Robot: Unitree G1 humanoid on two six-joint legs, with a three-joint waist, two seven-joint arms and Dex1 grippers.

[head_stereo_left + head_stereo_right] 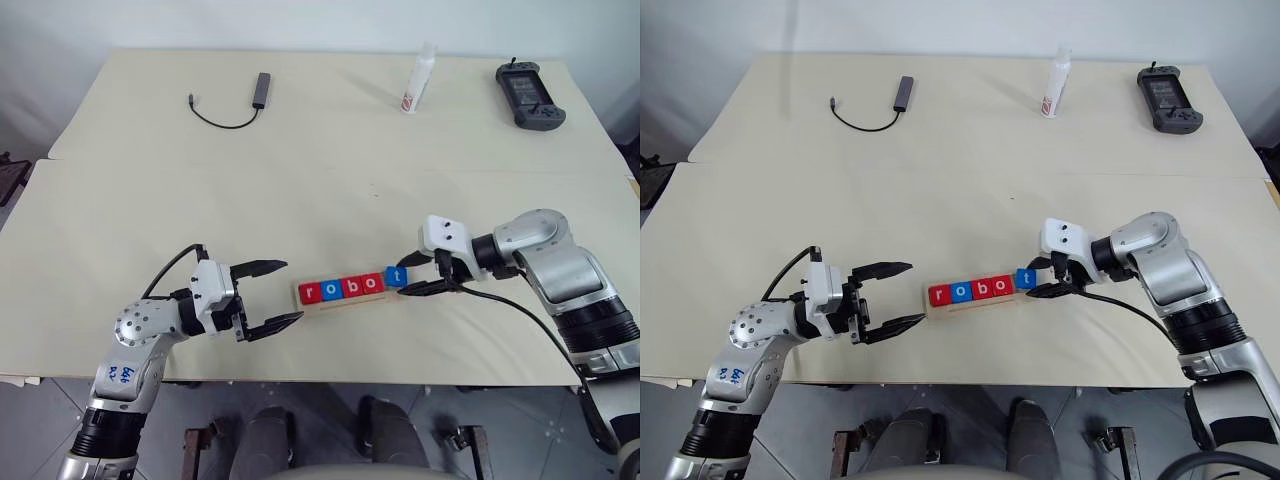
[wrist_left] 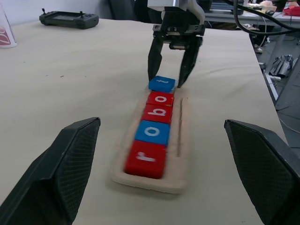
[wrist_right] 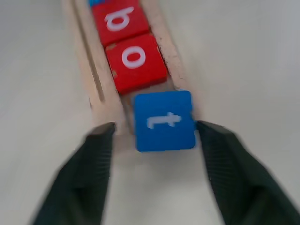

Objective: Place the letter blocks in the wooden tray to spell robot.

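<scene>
The wooden tray (image 1: 345,304) lies near the table's front edge, and five letter blocks in it read r (image 1: 309,292), o (image 1: 331,290), b (image 1: 352,287), o (image 1: 372,284), t (image 1: 397,276). The blue t block (image 3: 164,120) sits at the tray's right end, slightly out of line with the row. My right gripper (image 1: 406,279) is open and straddles the t block, one finger on each side. A gap shows beside the block in the right wrist view. My left gripper (image 1: 292,291) stands open and holds nothing, just left of the tray and pointing at it.
At the back of the table lie a dark USB adapter with its cable (image 1: 261,89), a white bottle (image 1: 419,80) and a black handheld controller (image 1: 529,95). The tray sits close to the table's front edge (image 1: 340,381).
</scene>
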